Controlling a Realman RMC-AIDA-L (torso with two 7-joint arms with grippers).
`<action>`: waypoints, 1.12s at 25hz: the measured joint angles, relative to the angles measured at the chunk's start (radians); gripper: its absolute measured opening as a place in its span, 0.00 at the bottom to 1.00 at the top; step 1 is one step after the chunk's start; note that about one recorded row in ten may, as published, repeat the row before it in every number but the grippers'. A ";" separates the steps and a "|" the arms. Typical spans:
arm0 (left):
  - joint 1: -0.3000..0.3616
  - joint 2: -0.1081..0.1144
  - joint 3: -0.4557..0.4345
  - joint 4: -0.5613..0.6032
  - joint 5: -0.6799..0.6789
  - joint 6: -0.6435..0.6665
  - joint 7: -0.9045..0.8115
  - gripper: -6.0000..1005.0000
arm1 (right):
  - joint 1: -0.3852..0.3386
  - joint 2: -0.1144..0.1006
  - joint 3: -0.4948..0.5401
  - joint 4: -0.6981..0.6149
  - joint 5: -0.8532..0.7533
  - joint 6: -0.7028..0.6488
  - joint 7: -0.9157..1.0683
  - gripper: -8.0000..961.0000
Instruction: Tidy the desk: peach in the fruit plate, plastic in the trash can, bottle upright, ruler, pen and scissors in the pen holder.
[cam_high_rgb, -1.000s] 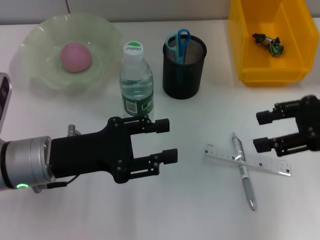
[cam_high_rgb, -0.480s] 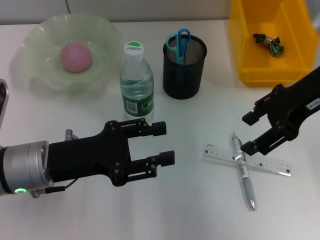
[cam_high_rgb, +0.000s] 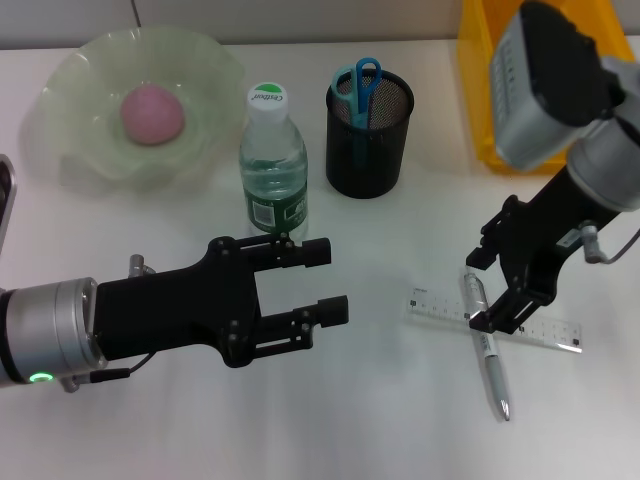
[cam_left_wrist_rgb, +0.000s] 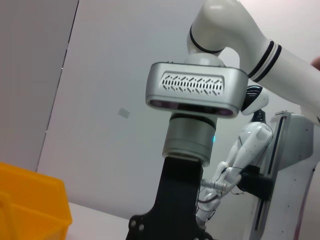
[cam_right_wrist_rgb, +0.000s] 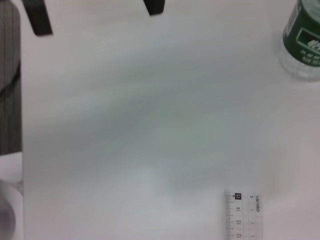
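Silver barrel pen (cam_high_rgb: 485, 340), slim and tapered, lay on the white desk (cam_high_rgb: 380, 420) with its long axis running from beside the fingers away toward the robot, tip at the near end. Clear plastic ruler (cam_high_rgb: 494, 320), flat and printed with a scale, lay crosswise under the pen, its long axis running off to either side of the fingers. Right gripper (cam_high_rgb: 482, 290), black, hung over the pen's upper end on a forearm slanting down from the far right, fingers spread with the pen's top between them, not clamped. Left gripper (cam_high_rgb: 325, 280), black on a silver wrist, was held level and pointing rightward, fingers apart on nothing, just short of the upright clear bottle (cam_high_rgb: 272, 160). Black mesh pen holder (cam_high_rgb: 369, 130) held blue-handled scissors (cam_high_rgb: 360, 85). Pink peach (cam_high_rgb: 152, 113) sat in the ruffled translucent fruit plate (cam_high_rgb: 70, 90).
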 joint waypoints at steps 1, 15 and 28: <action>0.000 0.000 0.000 0.000 0.000 -0.001 0.000 0.63 | 0.001 0.000 -0.029 0.012 -0.001 0.022 0.008 0.79; -0.005 -0.002 -0.001 -0.025 0.000 -0.006 0.029 0.63 | 0.003 0.004 -0.210 0.101 -0.004 0.200 0.063 0.79; -0.005 -0.002 -0.001 -0.026 -0.003 -0.005 0.035 0.63 | 0.008 0.006 -0.268 0.145 -0.005 0.264 0.081 0.79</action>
